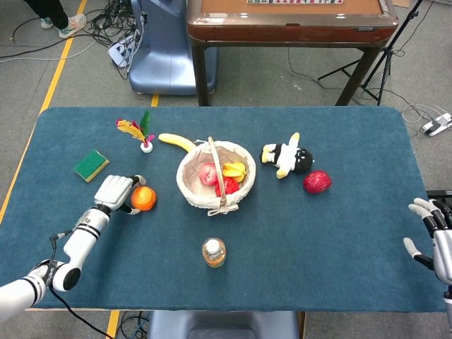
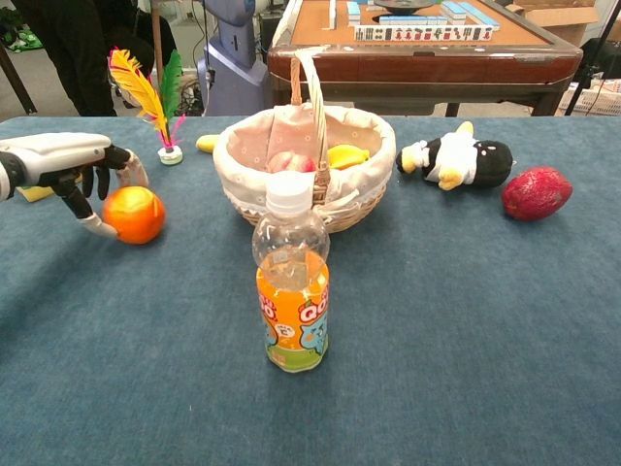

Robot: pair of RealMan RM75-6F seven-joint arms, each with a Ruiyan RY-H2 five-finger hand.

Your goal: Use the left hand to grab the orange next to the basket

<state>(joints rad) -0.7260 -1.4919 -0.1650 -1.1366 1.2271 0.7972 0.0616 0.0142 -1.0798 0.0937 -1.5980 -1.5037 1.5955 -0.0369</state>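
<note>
The orange (image 1: 145, 200) (image 2: 138, 216) lies on the blue table, a short way left of the wicker basket (image 1: 182, 180) (image 2: 241, 175). My left hand (image 1: 115, 191) (image 2: 64, 157) sits right at the orange's left side. Its fingers arch apart over and around the fruit, and the thumb touches its lower left. The orange still rests on the cloth, not enclosed. My right hand (image 1: 432, 236) hovers at the table's right edge with its fingers spread and nothing in it; only the head view shows it.
A capped orange-drink bottle (image 1: 214, 252) (image 2: 292, 291) stands in front of the basket. A green-yellow sponge (image 1: 91, 164) and a feather shuttlecock (image 1: 141, 133) (image 2: 146, 92) lie behind the left hand. A banana (image 1: 176, 141), a penguin toy (image 1: 286, 157) and a red fruit (image 1: 317, 182) lie further back and right.
</note>
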